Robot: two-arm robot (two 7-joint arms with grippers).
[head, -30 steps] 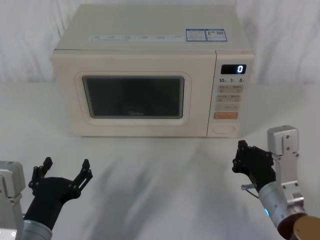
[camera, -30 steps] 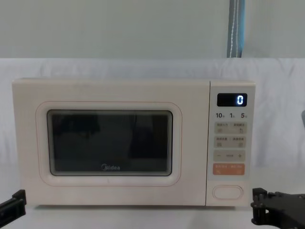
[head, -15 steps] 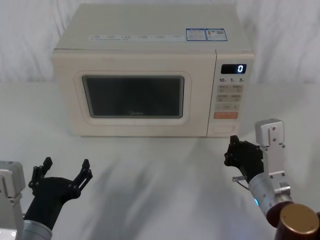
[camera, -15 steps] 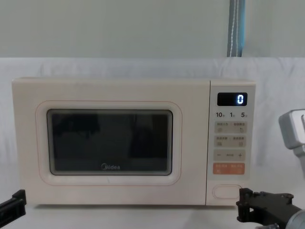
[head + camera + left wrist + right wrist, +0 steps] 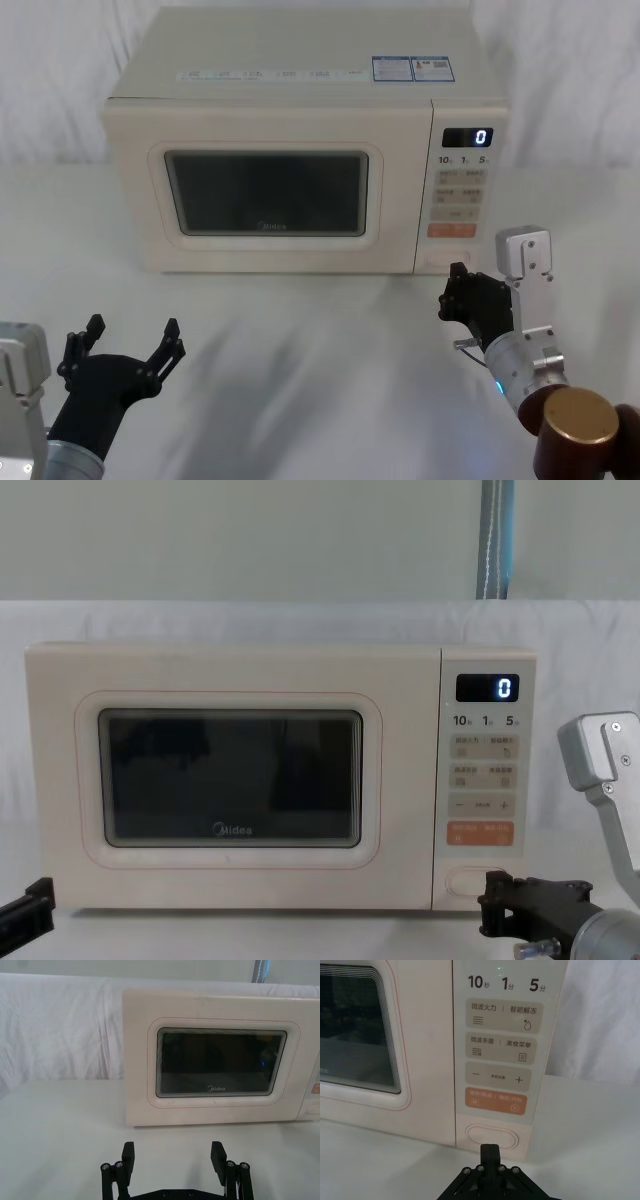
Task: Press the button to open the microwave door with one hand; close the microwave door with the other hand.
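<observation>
The microwave (image 5: 300, 140) is cream-white all over, with a strip of small blue-and-white labels (image 5: 410, 69) along its top edge. Its door (image 5: 232, 780) is the same cream, framing a dark, nearly black glass window (image 5: 230, 778) with a faint grey logo at its lower edge. On the microwave's key panel, the display (image 5: 487, 688) is black with a white zero, the small keys (image 5: 502, 1015) are pale cream with grey lettering, one key (image 5: 495, 1101) is orange, and the oval button (image 5: 491, 1137) is cream. The right gripper (image 5: 489, 1152) and left gripper (image 5: 172, 1160) are black. The tablecloth (image 5: 300, 360) under the microwave is white.
</observation>
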